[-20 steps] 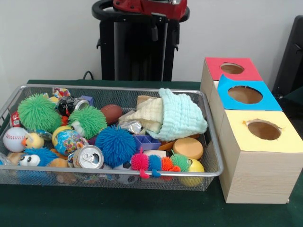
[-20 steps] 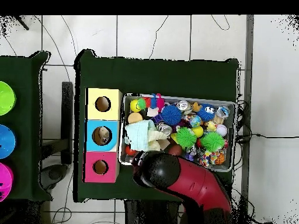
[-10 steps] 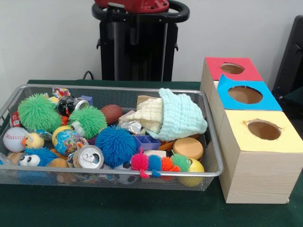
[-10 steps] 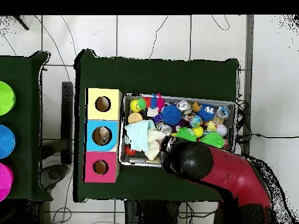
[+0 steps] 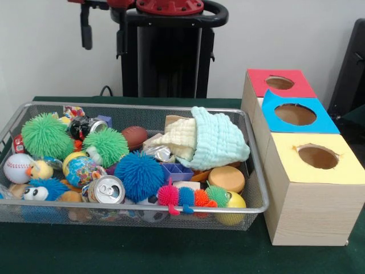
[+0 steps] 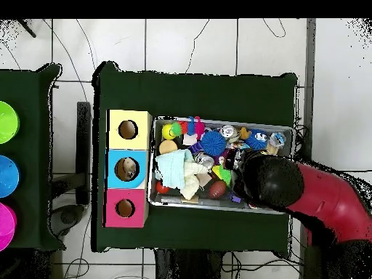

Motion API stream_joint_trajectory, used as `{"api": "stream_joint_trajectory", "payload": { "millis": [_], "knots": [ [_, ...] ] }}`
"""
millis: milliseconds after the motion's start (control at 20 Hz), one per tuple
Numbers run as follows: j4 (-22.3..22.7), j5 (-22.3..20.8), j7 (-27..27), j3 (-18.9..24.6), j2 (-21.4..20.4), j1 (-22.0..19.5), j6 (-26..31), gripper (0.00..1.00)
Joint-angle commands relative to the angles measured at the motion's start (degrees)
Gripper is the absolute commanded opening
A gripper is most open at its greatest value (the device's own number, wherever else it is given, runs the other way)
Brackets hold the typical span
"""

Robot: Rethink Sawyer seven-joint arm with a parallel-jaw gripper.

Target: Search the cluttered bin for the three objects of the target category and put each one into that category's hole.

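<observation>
From the front we see the black gripper (image 5: 102,31) high above the silver wire-mesh bin (image 5: 251,208), its two fingers spread and empty, with open air beneath. From overhead the red arm (image 6: 320,203) covers the bin's corner away from the yellow, blue and red holed boxes (image 6: 128,168), hiding the gripper; we cannot tell which toys are the targets.

A wire mesh bin (image 5: 254,197) heaped with toys sits beside a three-hole box (image 5: 311,200) topped red, blue, yellow.
</observation>
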Motion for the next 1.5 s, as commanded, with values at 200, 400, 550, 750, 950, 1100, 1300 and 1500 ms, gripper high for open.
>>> {"api": "stream_joint_trajectory", "payload": {
  "millis": [200, 400, 550, 750, 950, 1100, 1300, 1500],
  "knots": [
    [-7.5, -4.6, -19.5, 11.5, 1.6, -4.9, 7.7, 1.0],
    [-5.8, -4.8, -16.5, 11.4, 0.5, -3.6, 8.4, 1.0],
    [-4.8, -5.2, -13.0, 10.1, -0.5, -1.7, 8.8, 1.0],
    [2.4, -0.4, -1.9, 4.1, -9.7, 2.6, 13.3, 1.0],
    [6.7, 4.3, 5.2, -1.3, -16.7, 5.9, 22.7, 1.0],
    [11.9, 7.2, 4.8, -2.5, -14.4, 4.2, 13.8, 1.0],
    [9.2, 5.9, -0.9, -0.1, -6.0, -0.7, 3.7, 1.0],
    [6.0, 5.1, -6.0, 2.3, -1.6, -4.1, 3.2, 1.0]
  ]
}}
